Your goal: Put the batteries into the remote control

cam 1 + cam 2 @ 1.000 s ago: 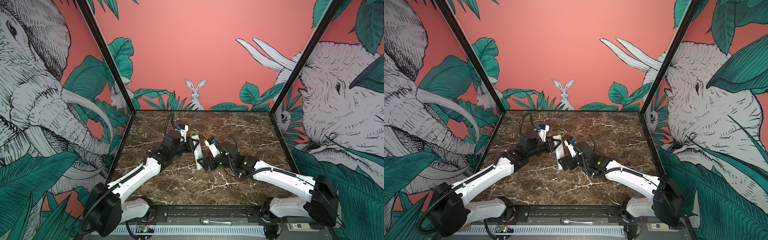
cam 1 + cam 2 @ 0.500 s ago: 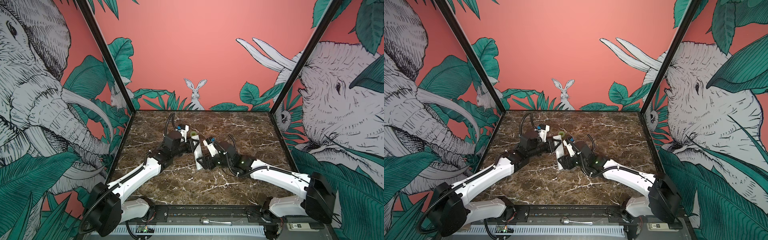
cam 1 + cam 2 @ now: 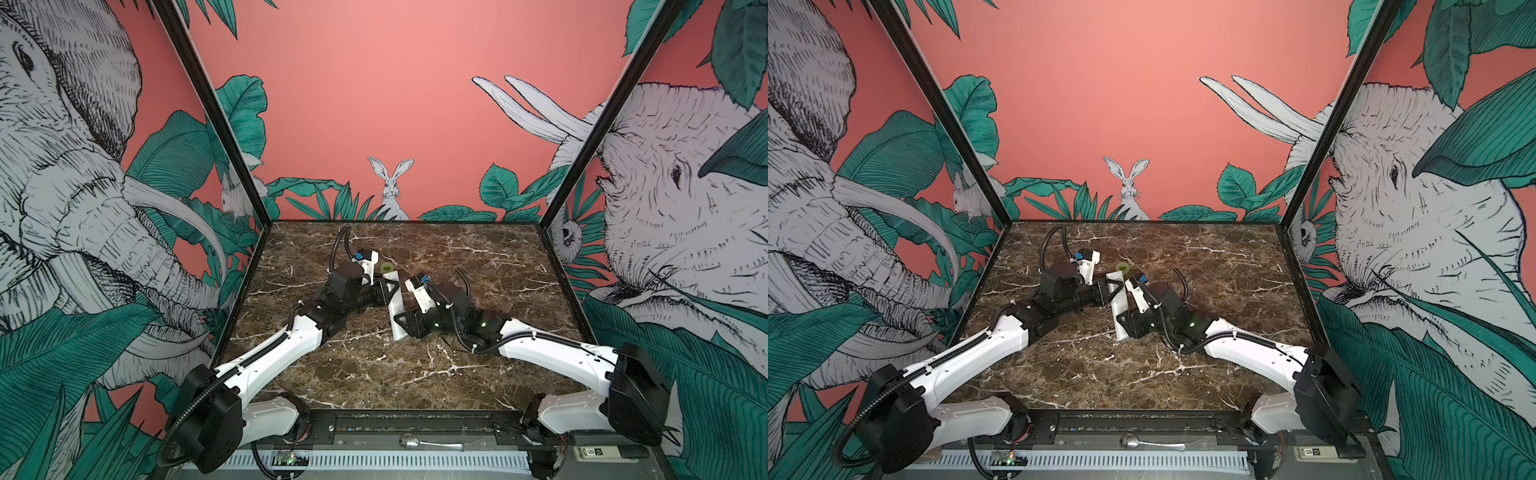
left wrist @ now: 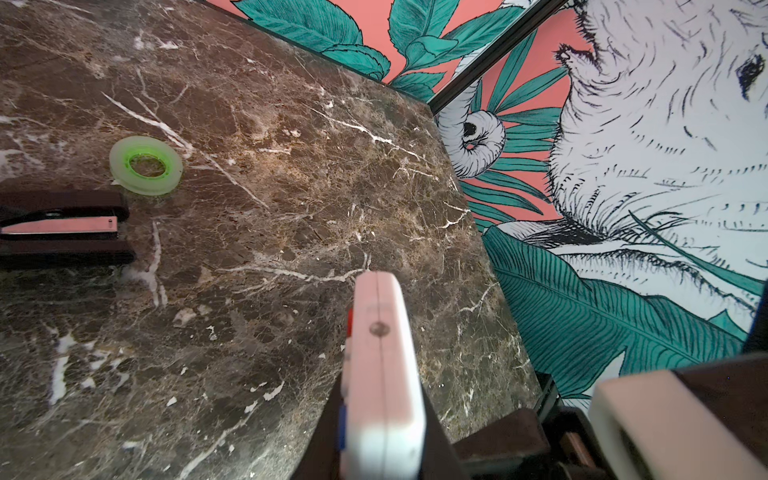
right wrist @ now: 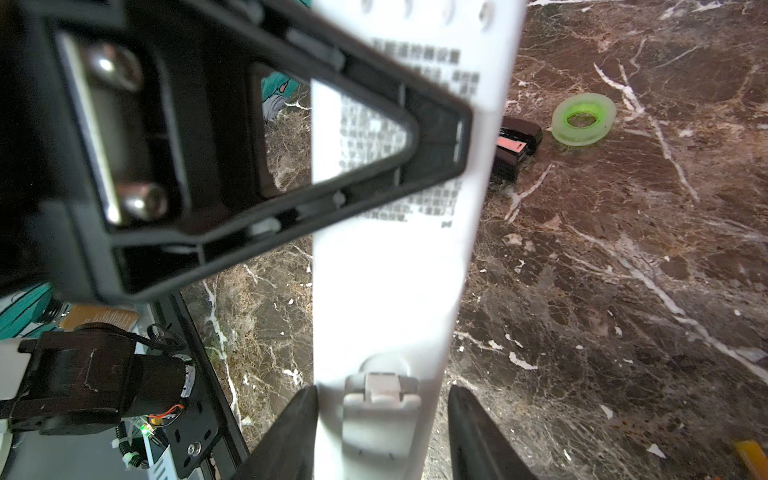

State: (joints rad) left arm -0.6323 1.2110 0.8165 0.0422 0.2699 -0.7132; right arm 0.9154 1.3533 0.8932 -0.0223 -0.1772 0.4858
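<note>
Mid-bench (image 3: 478,291), between the two arms: remote control (image 3: 395,309), held lengthwise near to far. Shows its printed white back in the right wrist view, cover latch at the near end. Pinched across its far half by the left hand (image 3: 390,290), pressed tight onto it from the left. Flanked at the near end by the right hand (image 5: 382,415), fingers (image 5: 291,432) right at both long edges. Impossible to tell whether already squeezing or only alongside. The remote is held up off the bench. Just beyond the far tip, flat on the marble: small green tape roll (image 3: 387,267), with a black stapler (image 4: 62,228) just beside it.
</note>
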